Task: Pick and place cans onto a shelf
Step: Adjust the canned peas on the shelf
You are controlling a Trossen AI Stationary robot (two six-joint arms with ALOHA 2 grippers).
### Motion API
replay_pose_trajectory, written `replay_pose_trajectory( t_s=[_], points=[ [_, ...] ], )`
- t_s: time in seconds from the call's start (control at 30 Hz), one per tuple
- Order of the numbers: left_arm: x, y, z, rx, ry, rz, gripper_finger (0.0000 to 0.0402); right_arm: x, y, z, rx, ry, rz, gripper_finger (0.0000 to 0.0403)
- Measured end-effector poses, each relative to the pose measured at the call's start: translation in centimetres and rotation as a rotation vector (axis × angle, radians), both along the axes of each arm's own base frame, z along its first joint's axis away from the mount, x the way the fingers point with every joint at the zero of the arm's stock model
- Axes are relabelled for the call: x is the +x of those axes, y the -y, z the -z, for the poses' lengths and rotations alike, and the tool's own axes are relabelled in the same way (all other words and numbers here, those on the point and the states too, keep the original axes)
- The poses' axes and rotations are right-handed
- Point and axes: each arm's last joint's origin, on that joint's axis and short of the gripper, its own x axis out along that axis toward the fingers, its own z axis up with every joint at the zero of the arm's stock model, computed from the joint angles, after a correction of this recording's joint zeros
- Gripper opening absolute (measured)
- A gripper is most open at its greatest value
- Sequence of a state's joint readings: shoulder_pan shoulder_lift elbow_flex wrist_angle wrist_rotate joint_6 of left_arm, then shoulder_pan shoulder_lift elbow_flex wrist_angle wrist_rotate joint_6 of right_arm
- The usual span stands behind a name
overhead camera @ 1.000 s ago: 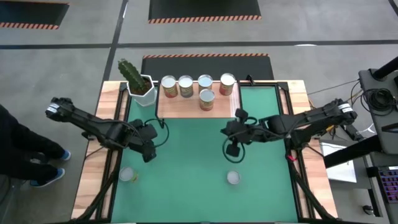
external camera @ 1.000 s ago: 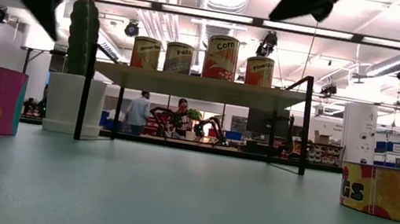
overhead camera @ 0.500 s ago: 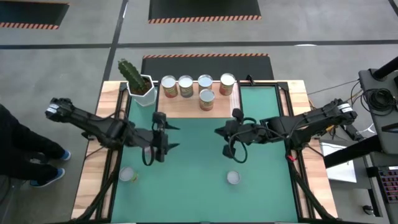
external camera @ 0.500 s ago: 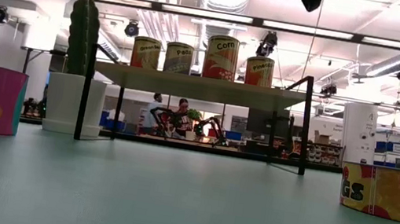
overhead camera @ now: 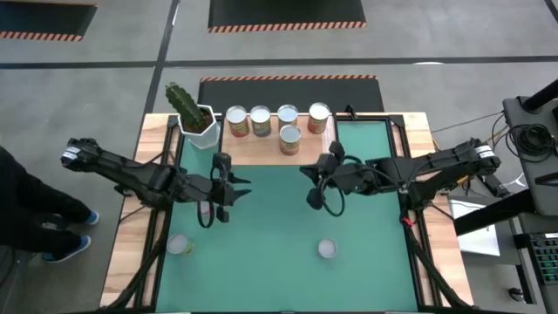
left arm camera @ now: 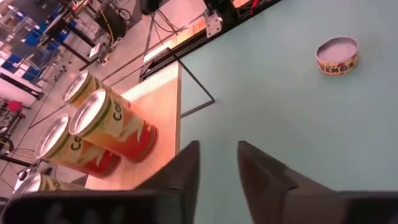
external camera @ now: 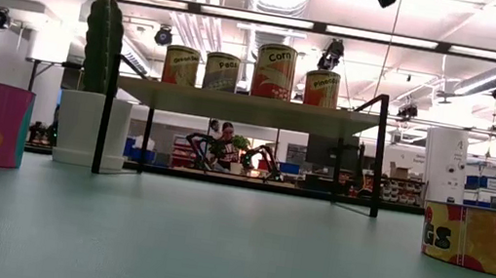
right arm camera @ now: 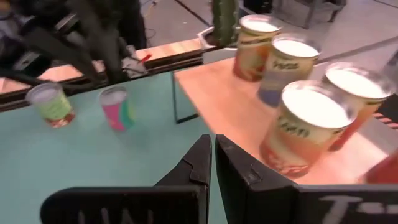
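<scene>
Above the green mat, the left gripper (left arm camera: 214,165) holds its fingers slightly apart around nothing, the right gripper (right arm camera: 211,162) has its fingers pressed together and empty, while five cans (overhead camera: 290,139) stand on the shelf (overhead camera: 261,150).

The right gripper (right arm camera: 210,163) has its two dark fingers (right arm camera: 198,160) pressed together with nothing between them, hovering over the green mat (right arm camera: 93,155). Just ahead lies the corner of the light-wood shelf (right arm camera: 230,106). On it stand five cans (right arm camera: 305,127), the nearest red-labelled, and behind them a cactus (right arm camera: 224,15). Farther off on the mat stand a pink can (right arm camera: 117,107) and a green-labelled can (right arm camera: 50,102), with the other dark arm (right arm camera: 87,37) above them.
</scene>
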State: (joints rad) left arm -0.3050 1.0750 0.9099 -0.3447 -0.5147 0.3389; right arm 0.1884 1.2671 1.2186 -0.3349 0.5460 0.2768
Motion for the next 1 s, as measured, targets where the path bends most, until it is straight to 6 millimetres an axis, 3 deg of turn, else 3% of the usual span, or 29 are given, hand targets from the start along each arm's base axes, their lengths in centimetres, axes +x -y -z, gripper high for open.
replay_pose_trajectory(
  t_s=[0.17, 0.23, 0.53, 0.8, 1.0],
  points=[
    [-1.4, -0.4, -0.6, -0.016, 0.044, -0.001, 0.0015, 0.0, 2.2, -1.8, 0.002, 0.015, 0.072, 0.0012],
    [-2.0, -0.6, -0.8, -0.027, 0.073, -0.002, 0.0004, 0.1, 3.2, -2.5, 0.002, 0.027, 0.096, 0.0012],
    [-4.1, -1.3, -0.5, -0.102, 0.182, -0.018, 0.0012, -0.2, 7.8, -4.7, 0.018, 0.055, 0.078, 0.0012],
    [-4.2, -1.3, -0.3, -0.119, 0.193, -0.023, 0.0004, -0.5, 11.6, -4.4, 0.035, 0.034, 0.087, 0.0012],
    [-4.2, -1.3, -0.1, -0.111, 0.184, -0.021, 0.0004, 0.9, 13.7, -3.3, 0.01, -0.033, 0.098, 0.0012]
  ],
)
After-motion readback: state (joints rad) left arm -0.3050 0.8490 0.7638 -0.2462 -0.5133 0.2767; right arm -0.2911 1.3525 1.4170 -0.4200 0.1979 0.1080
